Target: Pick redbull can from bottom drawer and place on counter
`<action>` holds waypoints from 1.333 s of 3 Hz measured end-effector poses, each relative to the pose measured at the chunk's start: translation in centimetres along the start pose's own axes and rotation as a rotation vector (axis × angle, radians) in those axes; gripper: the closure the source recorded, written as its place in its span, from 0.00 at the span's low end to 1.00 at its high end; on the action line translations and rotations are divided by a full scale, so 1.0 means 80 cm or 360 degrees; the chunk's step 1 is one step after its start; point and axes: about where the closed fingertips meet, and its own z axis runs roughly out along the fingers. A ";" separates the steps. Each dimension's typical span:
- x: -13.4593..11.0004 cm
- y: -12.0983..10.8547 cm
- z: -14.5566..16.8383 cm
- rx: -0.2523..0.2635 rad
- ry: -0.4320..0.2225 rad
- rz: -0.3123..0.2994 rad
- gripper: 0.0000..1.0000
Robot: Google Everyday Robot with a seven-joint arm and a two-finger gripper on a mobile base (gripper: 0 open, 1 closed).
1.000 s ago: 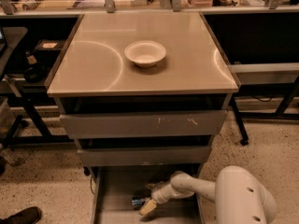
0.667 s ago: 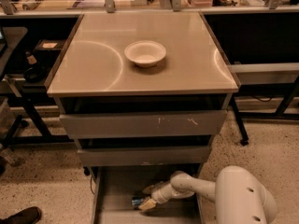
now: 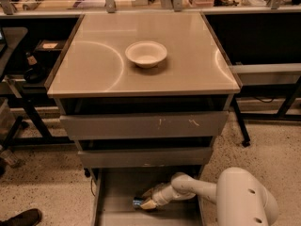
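Starting at the left: the bottom drawer (image 3: pixel 104 206) is pulled out toward the near edge of the scene. The redbull can (image 3: pixel 137 202) is lying on its floor, a bit left of the middle. Only a small silver-and-blue stub of it shows. It's on its side, not upright. As far as I can make out, the long axis runs roughly left-right, with the visible end pointing left and the rest hidden.

Just right of that, the gripper (image 3: pixel 149 199) is down in the drawer, right over the can's hidden part. Honestly can't tell whether it's clamped on the can or just sitting around it.

Handling-wise, my guess is it's a slim metal can, light if empty and only modestly heavy if full. It's stiff enough but thin-walled, so too hard a squeeze could dent it. Shiny and round means slippery, and lying down it'll roll given the chance. I'd take it around the body near the middle, squeezing across the narrow width, not end to end.

Further right, the white arm (image 3: pixel 202 188) reaches in from the near right. Up top, the bench (image 3: pixel 94 65) has a white bowl (image 3: pixel 146 53) near its middle. I'd stand the can beside that, not touching it.
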 end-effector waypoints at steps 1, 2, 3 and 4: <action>0.000 0.000 0.000 0.0000 0.0000 0.0000 1.00; 0.000 0.000 0.000 0.0000 0.0000 0.0000 1.00; -0.006 0.007 -0.003 0.0018 -0.0007 0.0014 1.00; -0.025 0.017 -0.021 0.0071 -0.0003 0.0033 1.00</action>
